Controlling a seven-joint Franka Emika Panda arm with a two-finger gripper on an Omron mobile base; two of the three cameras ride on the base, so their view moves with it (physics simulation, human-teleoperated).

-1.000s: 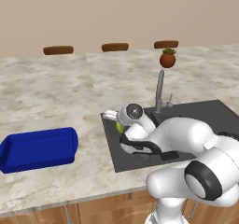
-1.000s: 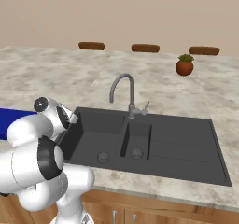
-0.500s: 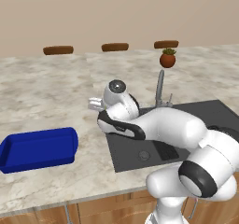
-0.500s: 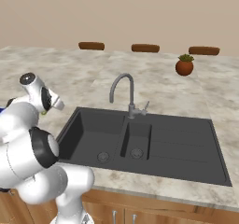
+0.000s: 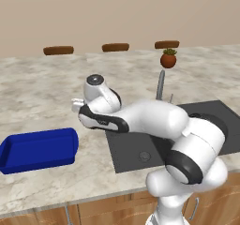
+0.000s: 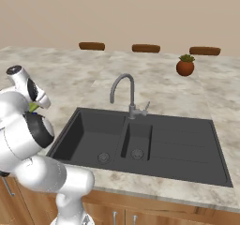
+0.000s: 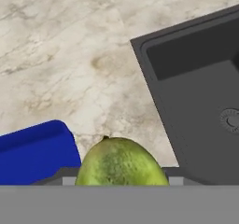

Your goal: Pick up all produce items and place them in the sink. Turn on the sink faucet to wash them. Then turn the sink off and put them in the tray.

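Note:
The produce item, a small yellow-green oval fruit, fills the bottom of the hand view, and my gripper is shut on it. A sliver of the produce item peeks out under the hand in the right base view. The hand hangs above the counter between the blue tray and the left edge of the dark-grey sink. In the hand view the tray lies at lower left and the sink at right. The sink faucet stands behind the basins; no water shows.
A brown pot with a green plant stands on the counter behind the sink. Marble counter stretches wide to the left and back. Three brown stool tops line the far edge. The arm's elbow hangs over the sink's left part.
The arm has risen out of the sink's left basin and swung left over the counter towards the blue tray, carrying the fruit along.

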